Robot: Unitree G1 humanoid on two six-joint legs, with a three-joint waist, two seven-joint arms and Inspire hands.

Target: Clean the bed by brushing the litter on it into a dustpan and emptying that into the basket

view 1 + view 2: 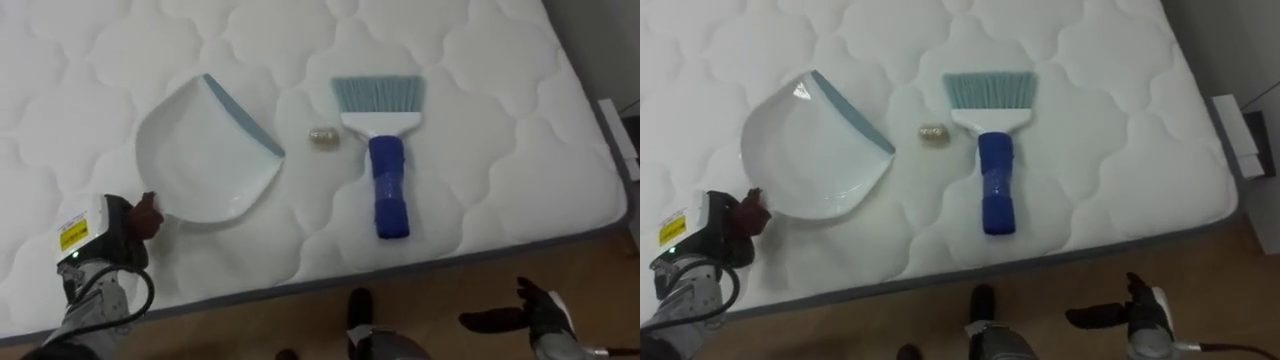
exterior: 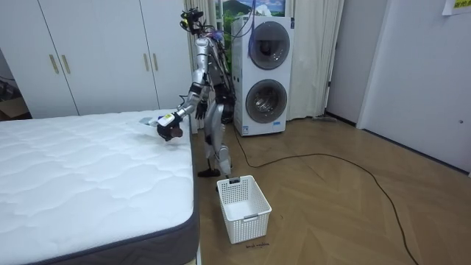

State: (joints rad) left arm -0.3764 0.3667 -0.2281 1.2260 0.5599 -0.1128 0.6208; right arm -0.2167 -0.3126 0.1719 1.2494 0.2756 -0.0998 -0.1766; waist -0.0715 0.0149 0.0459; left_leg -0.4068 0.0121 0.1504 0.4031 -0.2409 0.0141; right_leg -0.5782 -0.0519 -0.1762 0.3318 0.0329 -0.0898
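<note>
We stand at the edge of the bed (image 1: pixel 500 80), where the dustpan (image 1: pixel 205 150), a small scrap of litter (image 1: pixel 321 136) and the brush (image 1: pixel 385 165) lie on the mattress. The scrap sits between the pan's blue lip and the brush's bristles, apart from both. Our left hand (image 1: pixel 135 225) is at the pan's rear rim with its dark fingers touching it. We cannot tell whether they have closed on the rim. Our right hand (image 1: pixel 538 310) hangs over the floor beside the bed, fingers loosely spread and empty.

To do this well, we judge the rim needs to be firmly pinched, with the lip pressed flat into the quilting and aimed at the scrap. The right hand should then take the blue handle, which points toward us, and sweep in short strokes, since the soft mattress may let the scrap slip under the lip.
</note>
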